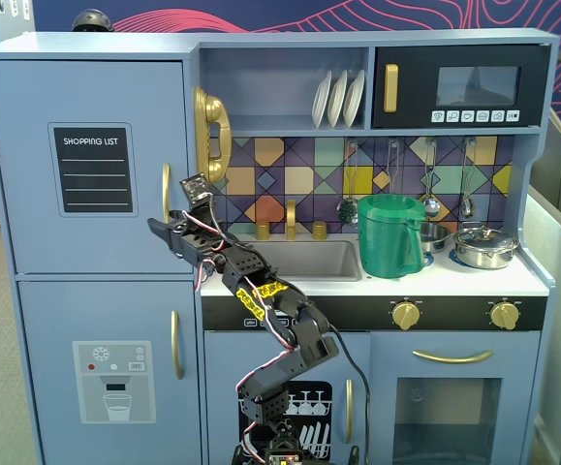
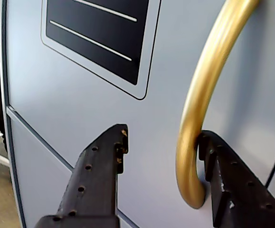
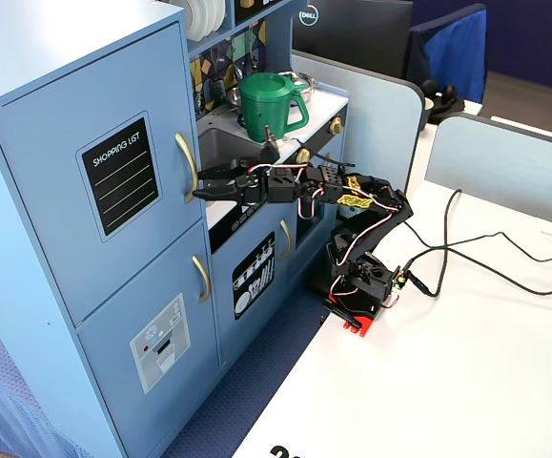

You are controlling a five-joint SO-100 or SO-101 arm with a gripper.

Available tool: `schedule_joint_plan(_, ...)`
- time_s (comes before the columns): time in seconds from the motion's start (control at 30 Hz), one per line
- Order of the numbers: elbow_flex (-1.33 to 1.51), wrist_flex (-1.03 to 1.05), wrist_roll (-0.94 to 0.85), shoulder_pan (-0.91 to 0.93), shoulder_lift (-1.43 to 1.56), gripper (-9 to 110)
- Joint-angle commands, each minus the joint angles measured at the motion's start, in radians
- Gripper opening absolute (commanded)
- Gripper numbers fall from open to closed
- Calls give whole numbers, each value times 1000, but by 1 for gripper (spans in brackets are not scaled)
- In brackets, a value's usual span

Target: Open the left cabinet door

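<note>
The left cabinet door (image 1: 86, 116) is light blue with a black "SHOPPING LIST" panel (image 2: 104, 33) and a curved gold handle (image 2: 208, 76) on its right side. It lies flush with the cabinet in both fixed views. My gripper (image 2: 163, 137) is open at the handle's lower end. The handle (image 1: 166, 189) stands between the jaws, touching or nearly touching the right finger (image 2: 222, 171), while the left finger (image 2: 99, 166) is well apart over the bare door face. In the side fixed view the gripper (image 3: 199, 186) reaches the handle (image 3: 188, 162) from the right.
Below is a blue door with a water-dispenser graphic (image 1: 115, 378). Right of the gripper are a gold phone (image 1: 210, 136), a sink (image 1: 304, 260), a green pitcher (image 1: 389, 235) and a small dish-rack door (image 1: 299, 412). The arm base (image 3: 357, 281) and cables (image 3: 466, 258) sit on a white table.
</note>
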Motion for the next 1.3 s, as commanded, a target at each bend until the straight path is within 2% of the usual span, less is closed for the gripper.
schedule_joint_plan(0.0, -117, -49, 6, -28, -55, 10)
schedule_joint_plan(0.27, -110, -89, -84, -141, -78, 10)
schedule_joint_plan(0.5, 57, -135, -249, -322, 55, 10)
schedule_joint_plan(0.63, 150, -158, -288, -359, 133, 10)
schedule_joint_plan(0.9, 296, -130, -262, -281, 339, 10)
schedule_joint_plan(1.27, 442, 103, -104, -41, 744, 9)
